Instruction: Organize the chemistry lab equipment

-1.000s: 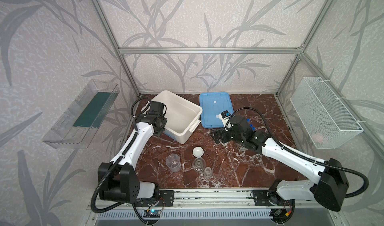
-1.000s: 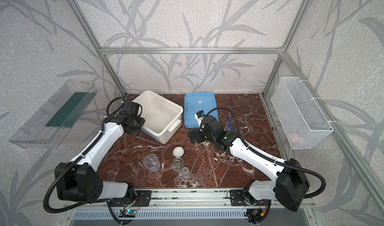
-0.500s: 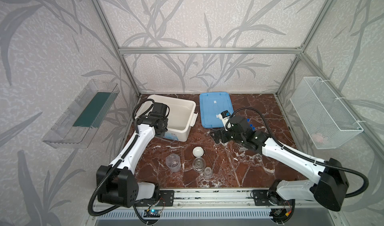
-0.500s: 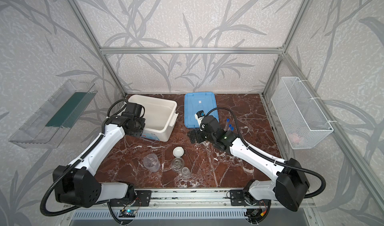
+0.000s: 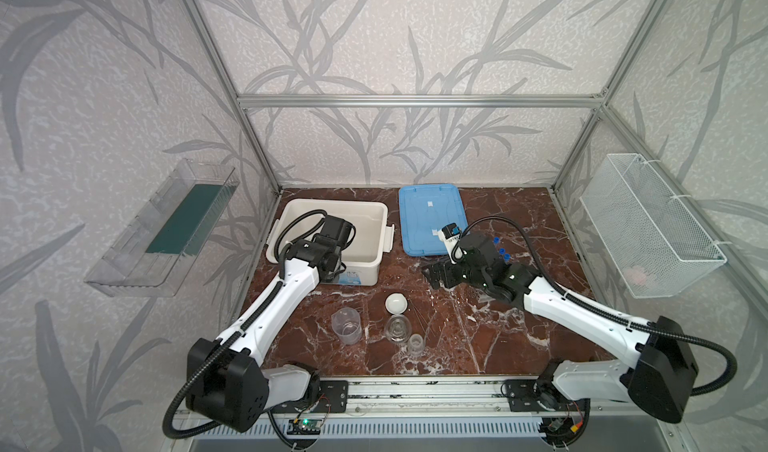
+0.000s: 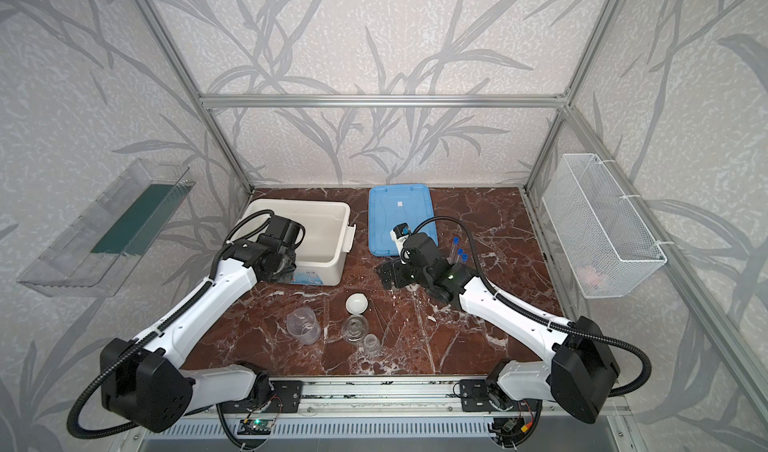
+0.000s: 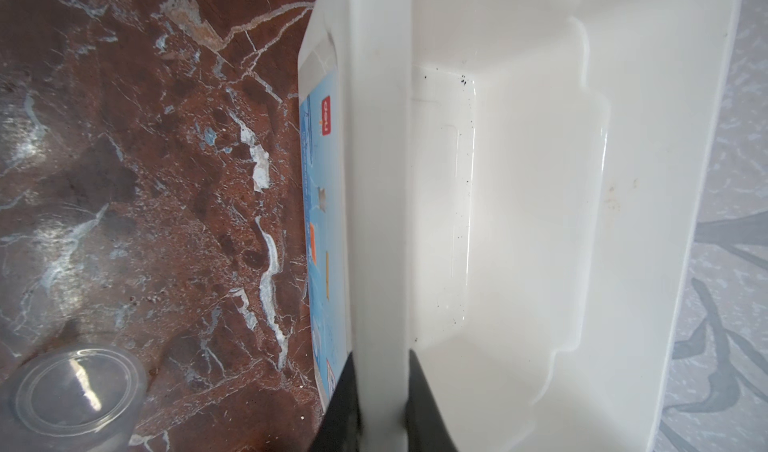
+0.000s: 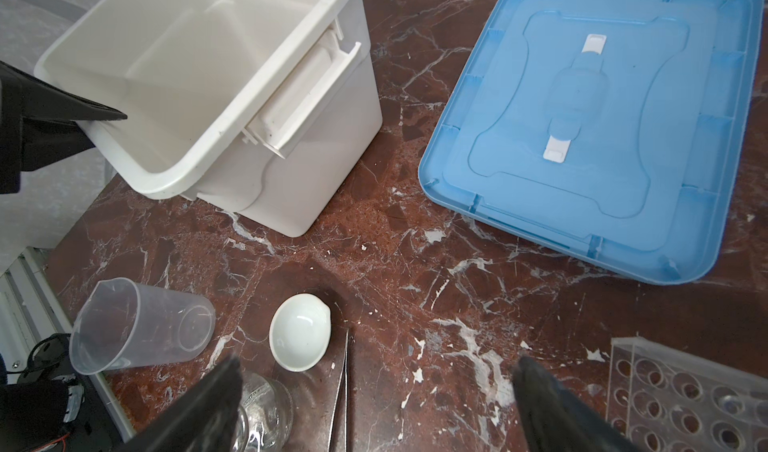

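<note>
Lab equipment: beaker [image 8: 141, 325], white dish [image 8: 300, 331] and flask [image 8: 266, 408] sit loose on the table [image 8: 415, 262], just past the right gripper [image 8: 378, 366], whose fingers are spread wide. The rack [image 8: 685, 400] is beside them, with three blue-capped tubes [image 5: 501, 250] seemingly standing in it. The left gripper [image 7: 380, 358] pinches the rim of the empty white box [image 7: 374, 179]; the blue lid [image 8: 602, 117] lies off. Judged early: nothing boxed yet.

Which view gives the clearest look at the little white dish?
The right wrist view: the white dish is large, unobstructed and empty, with its pouring lip visible. Both top views show it only as a small white disc. The left wrist view misses it.
</note>
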